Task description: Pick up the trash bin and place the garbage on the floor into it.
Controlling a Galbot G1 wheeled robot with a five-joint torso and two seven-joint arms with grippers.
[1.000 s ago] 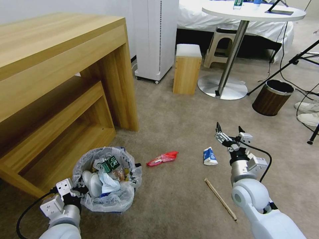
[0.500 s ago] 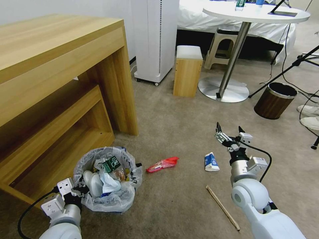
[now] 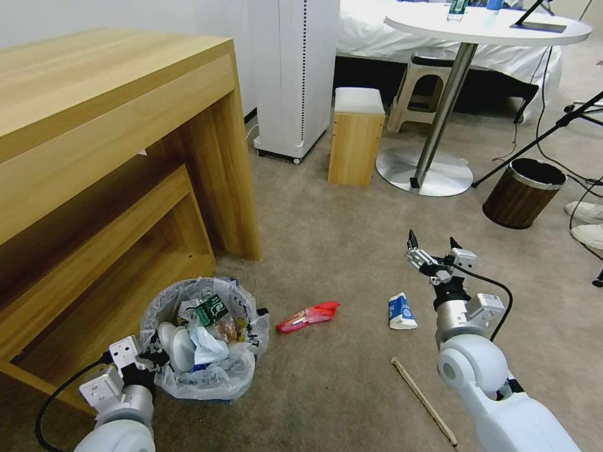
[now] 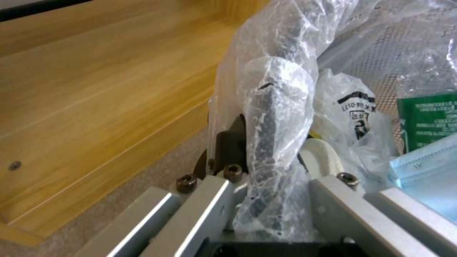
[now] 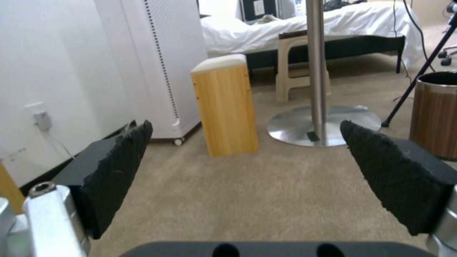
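Two grippers at work: left gripper (image 3: 152, 359) sits low at the near-left, clamped on the bagged rim of the trash bin (image 3: 204, 339); in the left wrist view its fingers (image 4: 228, 150) pinch the crinkly plastic liner (image 4: 281, 107) from both sides. Right gripper (image 3: 433, 246) hangs above the floor (image 3: 326, 232) with its jaws spread wide and nothing between them, black pads (image 5: 119, 167) well apart in the right wrist view. Trash bin stands on the beige carpet just in front of the wooden desk (image 3: 113, 157), near its lower shelf, already stuffed with white slippers (image 3: 176, 345), a green-label packet (image 3: 210, 309) and tissue. Garbage on the floor: red wrapper (image 3: 308, 315) between the bin and the right arm, blue-white carton (image 3: 400, 311) just beside the right gripper's wrist on its left side, wooden stick (image 3: 424, 402) lying slanted nearer the robot, beside the right arm. Farther back: white air unit (image 3: 292, 75), small wooden box stool (image 3: 355, 135), round table (image 3: 487, 28) on a metal pedestal base (image 3: 424, 171), brown bin with metal rim (image 3: 523, 193) at the far right.
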